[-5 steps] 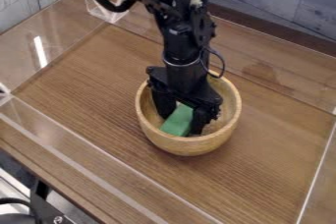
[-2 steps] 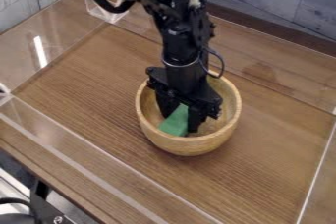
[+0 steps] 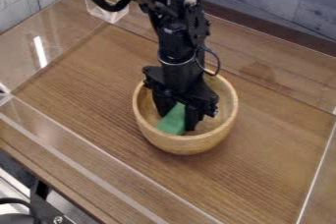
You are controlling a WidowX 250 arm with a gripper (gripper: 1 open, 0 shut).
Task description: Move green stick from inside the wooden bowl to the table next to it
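Gripper (image 3: 178,116) clamped on green stick (image 3: 172,120) inside wooden bowl (image 3: 187,140); should lift straight up, clearing the rim

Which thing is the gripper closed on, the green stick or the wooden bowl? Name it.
The green stick: the gripper pinches it inside the wooden bowl, whose rim stays outside the fingers.

End effector (image 3: 176,120) closed, pointing down

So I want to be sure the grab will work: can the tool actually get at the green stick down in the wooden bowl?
Yes, it looks so. The tool points straight down inside the wooden bowl, shut on the green stick; nothing else lies in the bowl to block it.
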